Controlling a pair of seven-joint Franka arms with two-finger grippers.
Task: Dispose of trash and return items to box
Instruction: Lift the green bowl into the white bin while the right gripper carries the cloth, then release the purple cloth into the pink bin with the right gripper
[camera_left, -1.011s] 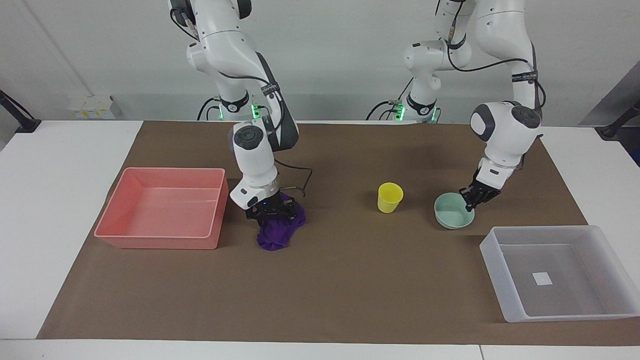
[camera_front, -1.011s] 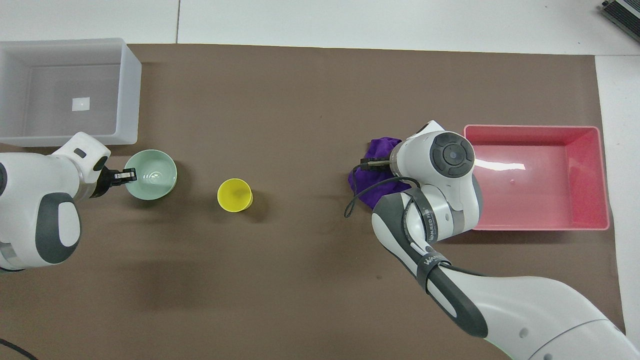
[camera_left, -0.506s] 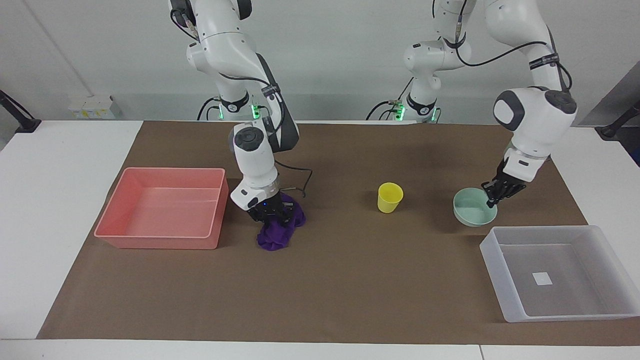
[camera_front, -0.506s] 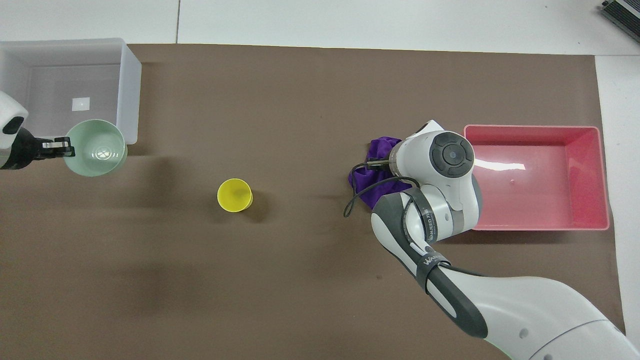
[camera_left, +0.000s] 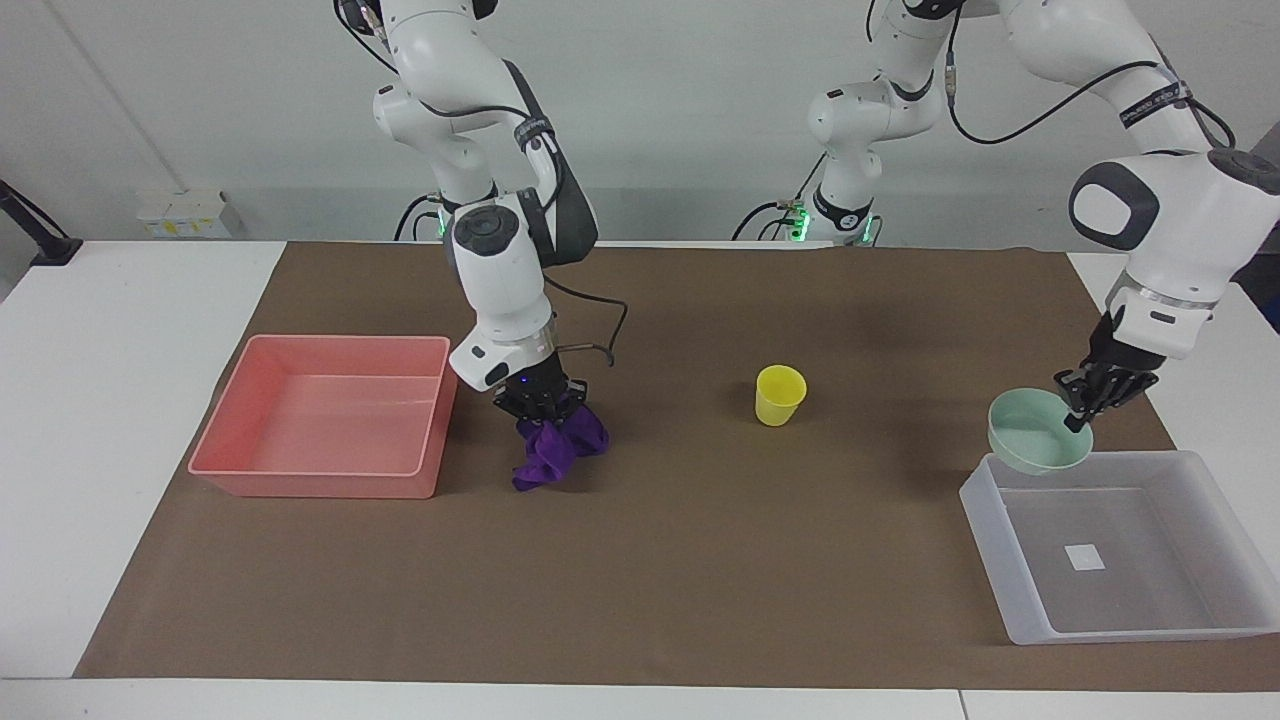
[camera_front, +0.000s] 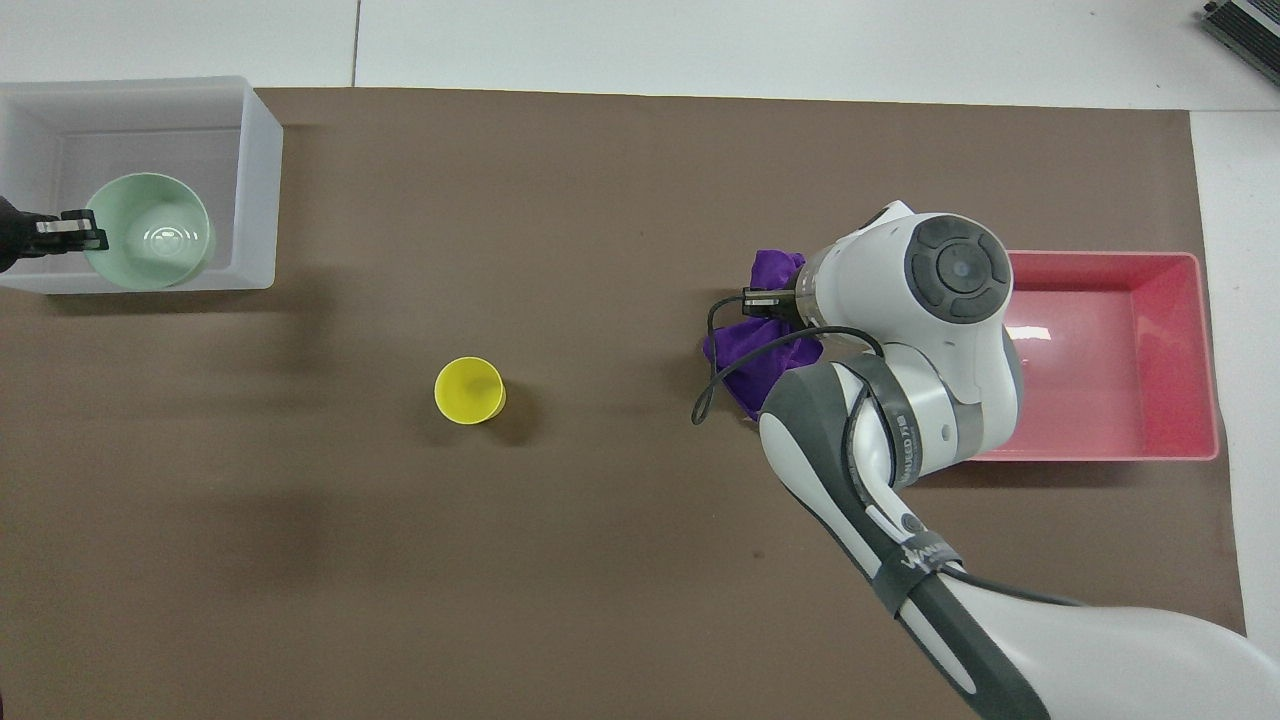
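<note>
A brown mat (camera_left: 700, 560) covers the white bench (camera_left: 120, 400). The right hand (camera_left: 545, 408) is clamped on the purple rag (camera_left: 553, 450), bunched beside the pink bin (camera_left: 320, 480). The yellow cup (camera_left: 779, 394) stands mid-mat. The left hand (camera_left: 1085, 398) pinches the mint bowl's (camera_left: 1030, 435) rim over the translucent box (camera_left: 1010, 590).

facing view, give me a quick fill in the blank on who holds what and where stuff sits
1. The left gripper holds the ____ bowl over the translucent box.
2. The right gripper holds the purple ____ beside the pink bin.
3. The ____ cup stands alone on the brown mat.

Missing words: green; cloth; yellow
</note>
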